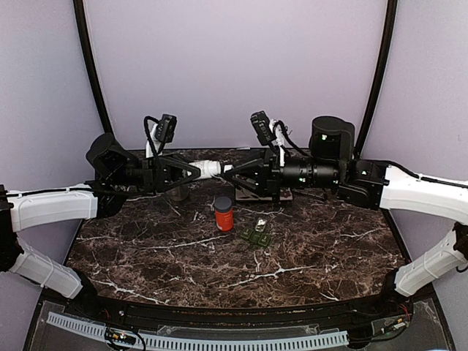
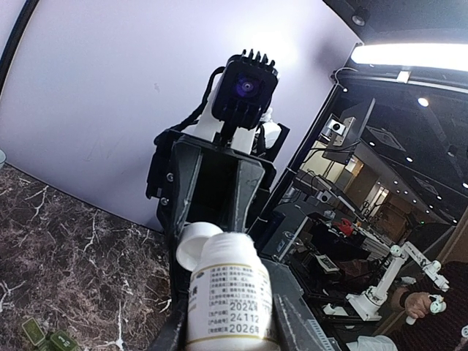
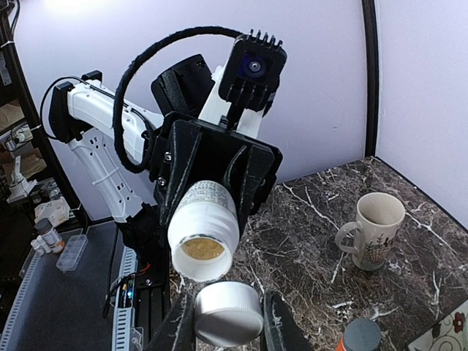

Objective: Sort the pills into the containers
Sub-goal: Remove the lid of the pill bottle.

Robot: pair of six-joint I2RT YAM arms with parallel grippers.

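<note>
Nearest the arm bases, a little right of centre on the marble worktop (image 1: 146, 248), sits the small dark green pill box (image 1: 255, 235), with a red bottle (image 1: 224, 213) just beside it on its left. Above and behind both, the two hands meet in mid-air. The left hand (image 1: 197, 170) is clamped partway closed around a white bottle (image 1: 210, 167), which lies level with its long axis running left to right and its mouth toward the right arm. The right hand (image 1: 238, 172) pinches the white cap (image 3: 228, 313), off the bottle and just clear of its mouth. So the pill box lies below the bottle mouth and nearer the bases, and the mouth would likely have to tip down toward it. Only the right wrist view looks into the mouth, where something yellowish shows, seal or pills I cannot tell. The left wrist view gives the label instead. Farther back stands a beige mug (image 3: 373, 230).
</note>
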